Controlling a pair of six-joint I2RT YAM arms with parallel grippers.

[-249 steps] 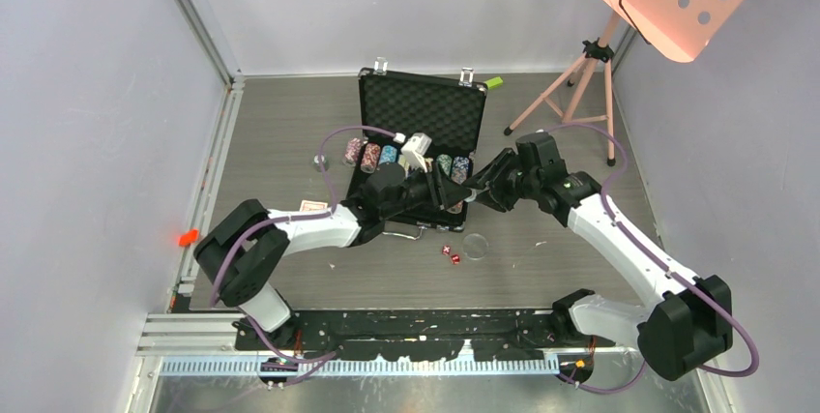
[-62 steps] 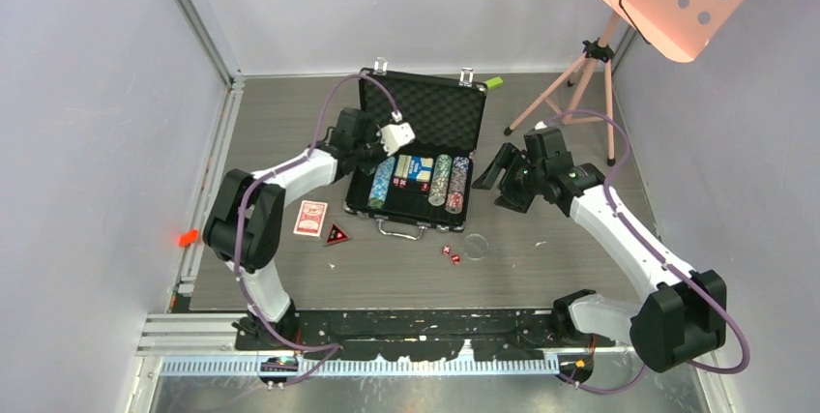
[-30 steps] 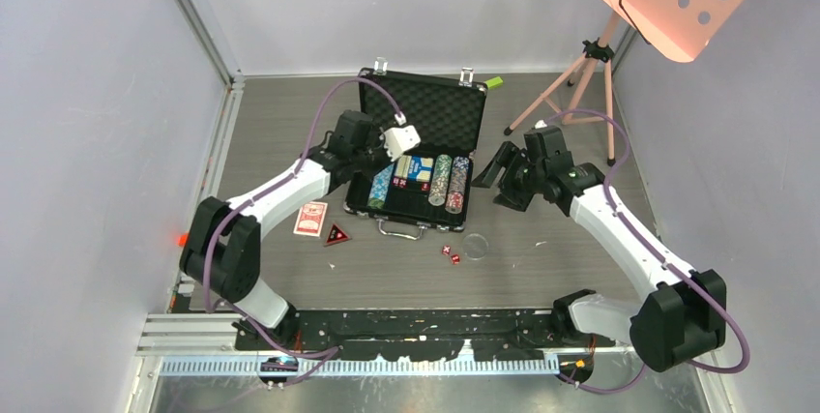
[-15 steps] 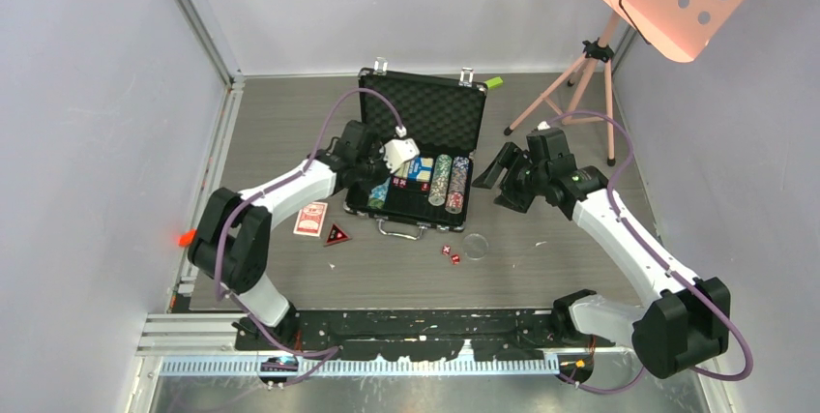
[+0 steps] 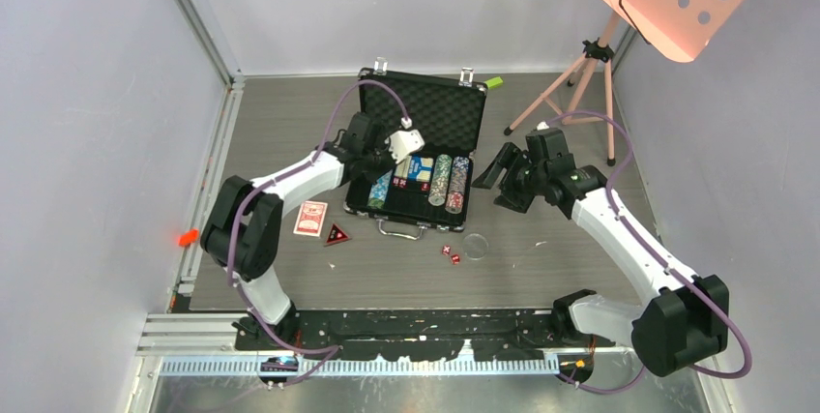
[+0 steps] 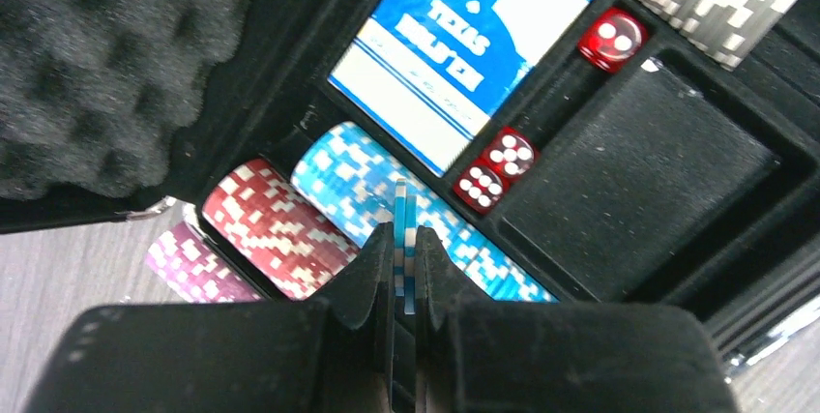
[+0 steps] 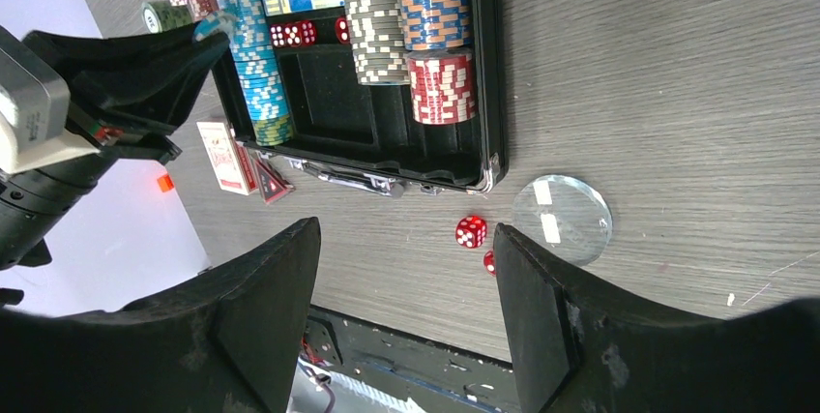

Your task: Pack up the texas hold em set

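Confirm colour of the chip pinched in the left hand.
The chip is light blue with white edge stripes; left wrist view shows it best.

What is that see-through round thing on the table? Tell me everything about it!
The clear disc is a flat, see-through circle, glass or plastic by its look, with two small white patches on it. It lies flat on the grey wood-grain table, just outside the front corner of the open black case. A red die sits close beside it, not touching. Nothing holds it.
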